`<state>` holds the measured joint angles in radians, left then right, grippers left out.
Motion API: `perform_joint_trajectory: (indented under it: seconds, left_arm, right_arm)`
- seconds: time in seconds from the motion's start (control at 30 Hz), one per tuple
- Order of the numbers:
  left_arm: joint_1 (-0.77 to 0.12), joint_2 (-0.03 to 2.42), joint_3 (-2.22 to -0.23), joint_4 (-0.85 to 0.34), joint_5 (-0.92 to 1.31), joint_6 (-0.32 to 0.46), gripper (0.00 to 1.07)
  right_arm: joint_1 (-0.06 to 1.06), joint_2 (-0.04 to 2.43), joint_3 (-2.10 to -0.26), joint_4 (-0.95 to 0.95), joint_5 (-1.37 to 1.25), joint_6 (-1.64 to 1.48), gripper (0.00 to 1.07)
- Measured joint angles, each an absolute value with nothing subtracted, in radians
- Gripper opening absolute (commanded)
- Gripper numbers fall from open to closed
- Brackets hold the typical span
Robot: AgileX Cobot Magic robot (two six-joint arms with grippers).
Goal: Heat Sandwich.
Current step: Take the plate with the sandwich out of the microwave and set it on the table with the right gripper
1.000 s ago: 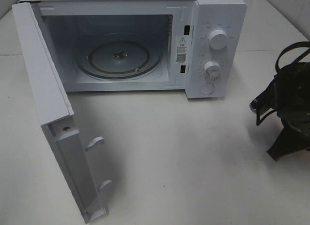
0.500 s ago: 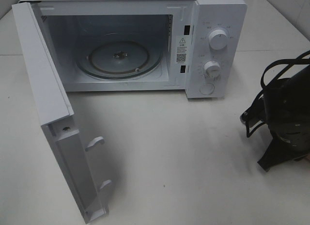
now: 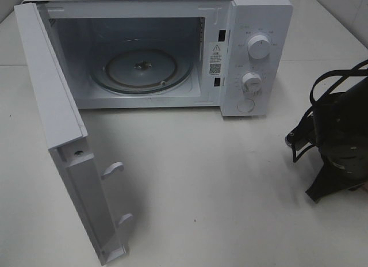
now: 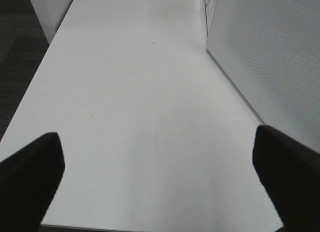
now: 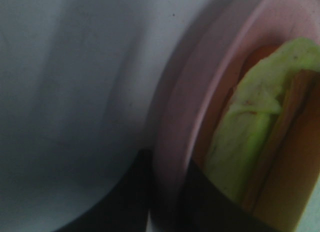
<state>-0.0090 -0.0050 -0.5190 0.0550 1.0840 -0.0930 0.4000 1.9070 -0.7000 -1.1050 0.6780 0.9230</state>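
Holding sandwich [image 5: 250,127], pink plate [image 5: 200,92], microwave [image 3: 172,48] open

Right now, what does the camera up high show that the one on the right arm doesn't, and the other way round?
Only the high view shows the white microwave, its door swung wide open, the bare glass turntable inside, and the dark right arm at the table's edge. Only the right wrist view shows the yellow-green sandwich on the pink plate, and the right gripper shut on the plate's rim. Both show the white table; only a sliver of the plate itself shows in the high view.
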Motion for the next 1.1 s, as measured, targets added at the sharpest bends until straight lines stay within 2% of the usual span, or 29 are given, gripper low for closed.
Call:
perform_joint_trajectory:
  seconds: [0.07, 0.13, 0.2, 0.3, 0.7, 0.8, 0.83, 0.9, 0.93, 1.03, 1.1]
  left_arm:
    - [-0.009, -0.005, -0.519, 0.055, 1.084, -0.093, 0.98]
    - [-0.009, -0.005, -0.519, 0.055, 1.084, -0.093, 0.98]
    - [-0.009, -0.005, -0.519, 0.055, 1.084, -0.093, 0.98]
    - [-0.009, -0.005, -0.519, 0.055, 1.084, -0.093, 0.98]
    - [-0.009, -0.005, -0.519, 0.055, 1.084, -0.093, 0.98]
    - [-0.009, -0.005, -0.519, 0.055, 1.084, -0.093, 0.98]
    - [-0.009, -0.005, -0.519, 0.055, 1.084, -0.093, 0.98]
    - [-0.009, -0.005, -0.519, 0.055, 1.084, -0.093, 0.98]
    - [-0.009, -0.005, -0.519, 0.055, 1.084, -0.093, 0.98]
    - [-0.009, -0.005, -0.519, 0.055, 1.084, -0.093, 0.98]
    - [-0.009, -0.005, -0.519, 0.055, 1.084, -0.093, 0.98]
  right_arm:
    - [0.4, 1.907, -0.7, -1.105, 0.678, 0.918, 0.28]
    - [0.4, 1.907, -0.7, -1.105, 0.68, 0.916, 0.31]
    - [0.4, 1.897, -0.7, -1.099, 0.686, 0.896, 0.41]
    - [0.4, 1.87, -0.7, -1.068, 0.672, 0.858, 0.47]
    - [0.4, 1.675, -0.698, -0.871, 0.67, 0.651, 0.51]
    - [0.4, 1.575, -0.698, -0.766, 0.67, 0.573, 0.67]
    - [0.4, 1.575, -0.698, -0.766, 0.67, 0.573, 0.67]
    - [0.4, 1.506, -0.698, -0.694, 0.672, 0.499, 0.82]
    - [0.4, 1.486, -0.698, -0.674, 0.672, 0.481, 0.86]
    - [0.4, 1.409, -0.698, -0.599, 0.674, 0.422, 0.92]
    - [0.4, 1.333, -0.698, -0.529, 0.679, 0.372, 0.92]
